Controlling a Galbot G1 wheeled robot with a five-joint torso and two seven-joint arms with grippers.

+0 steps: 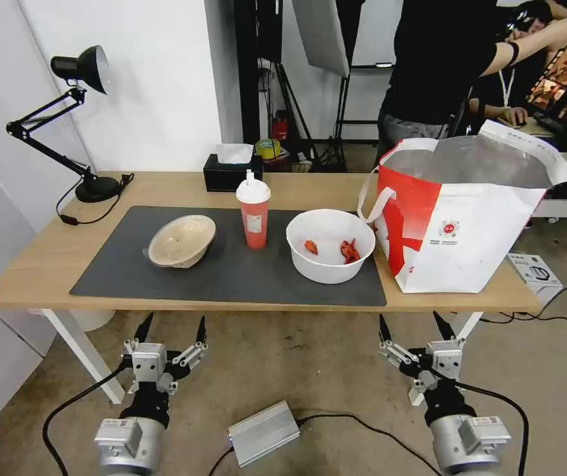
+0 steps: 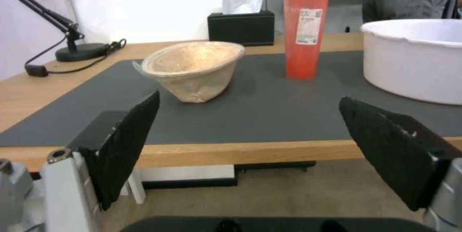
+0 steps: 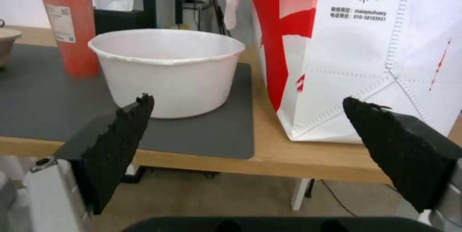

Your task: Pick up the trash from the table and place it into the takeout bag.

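Trash lay in a row on the large dark grey rectangular mat (image 1: 230, 271) that covered much of the long light-wood table (image 1: 51, 254): a shallow beige paper bowl (image 1: 181, 240) toward the robot's left, a tall red drink cup with a white lid (image 1: 253, 209) standing upright near the middle, and a large white round bowl (image 1: 330, 246) holding red food scraps (image 1: 348, 250) toward the right. Just beside that white bowl, at the table's right end and off the mat, stood the big boxy white takeout bag with a red panel (image 1: 458, 231), its mouth open to show silver foil lining and its white loop handle (image 1: 371, 198) hanging near the bowl's rim. Behind the cup sat a black tissue box (image 1: 231, 173), and a black desk lamp (image 1: 81, 119) stood at the far left corner. Both arms hung low in front of the table's near edge, above the floor. The left gripper (image 1: 172, 330) sat below the beige bowl with its black fingers (image 2: 127, 145) spread wide and nothing between them; the right gripper (image 1: 417, 329) sat below the gap between white bowl and bag, likewise spread wide and empty. A silver metal box (image 1: 263, 433) with a cable lay on the floor between the arms.
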